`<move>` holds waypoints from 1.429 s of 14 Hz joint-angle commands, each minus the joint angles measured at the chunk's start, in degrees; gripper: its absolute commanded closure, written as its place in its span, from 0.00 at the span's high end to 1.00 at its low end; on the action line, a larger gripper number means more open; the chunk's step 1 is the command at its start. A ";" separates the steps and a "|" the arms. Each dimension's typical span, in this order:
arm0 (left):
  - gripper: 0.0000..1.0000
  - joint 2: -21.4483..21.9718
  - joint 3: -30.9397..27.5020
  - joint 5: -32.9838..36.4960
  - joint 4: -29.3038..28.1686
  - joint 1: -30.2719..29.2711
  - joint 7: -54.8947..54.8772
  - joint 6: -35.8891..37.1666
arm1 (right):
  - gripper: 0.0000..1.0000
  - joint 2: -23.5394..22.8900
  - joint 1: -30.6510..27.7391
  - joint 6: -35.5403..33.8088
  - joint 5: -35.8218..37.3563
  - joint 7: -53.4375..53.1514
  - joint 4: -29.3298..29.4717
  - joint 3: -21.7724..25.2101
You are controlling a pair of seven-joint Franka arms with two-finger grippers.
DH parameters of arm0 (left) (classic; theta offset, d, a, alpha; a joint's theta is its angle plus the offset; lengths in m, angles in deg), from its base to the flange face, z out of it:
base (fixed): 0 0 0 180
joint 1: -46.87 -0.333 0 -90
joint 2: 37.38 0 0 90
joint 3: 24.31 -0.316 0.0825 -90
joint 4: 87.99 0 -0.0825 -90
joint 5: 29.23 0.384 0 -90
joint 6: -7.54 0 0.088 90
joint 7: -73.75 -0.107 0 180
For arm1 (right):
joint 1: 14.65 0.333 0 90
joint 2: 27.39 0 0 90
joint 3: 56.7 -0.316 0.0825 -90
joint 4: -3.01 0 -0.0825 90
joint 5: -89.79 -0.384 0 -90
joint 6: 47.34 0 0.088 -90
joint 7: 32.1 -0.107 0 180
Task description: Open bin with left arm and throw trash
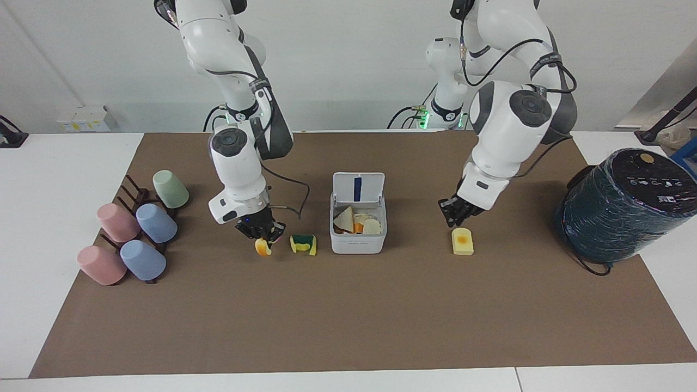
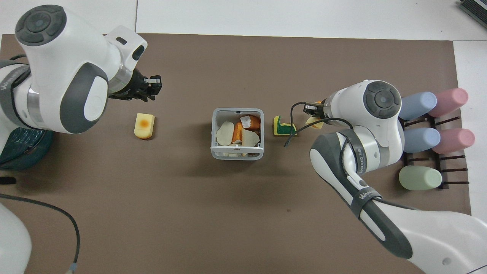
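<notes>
The white bin (image 1: 358, 239) stands mid-mat with its lid (image 1: 358, 188) swung up, blue strip showing; several scraps lie inside. It also shows in the overhead view (image 2: 237, 154). My left gripper (image 1: 456, 213) hangs part open and empty, apart from the bin, just above a yellow sponge piece with an orange patch (image 1: 462, 241) lying toward the left arm's end; the overhead view shows this gripper (image 2: 151, 85) and this piece (image 2: 144, 126). My right gripper (image 1: 261, 233) is shut on a second orange-patched piece (image 1: 263, 247), low over the mat. The curled green-backed piece (image 1: 304, 244) lies between it and the bin.
A big dark teal wrapped cylinder (image 1: 626, 204) stands at the left arm's end of the table. A dark rack with several pastel cups (image 1: 136, 231) sits at the right arm's end. A cable trails from the right gripper over the mat (image 1: 291, 204).
</notes>
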 commanded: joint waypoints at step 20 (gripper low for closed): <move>0.00 -2.49 0.23 0.80 -18.01 -2.34 -23.38 -23.12 | 1.00 -2.92 16.60 -3.91 -0.16 -21.66 10.88 -0.37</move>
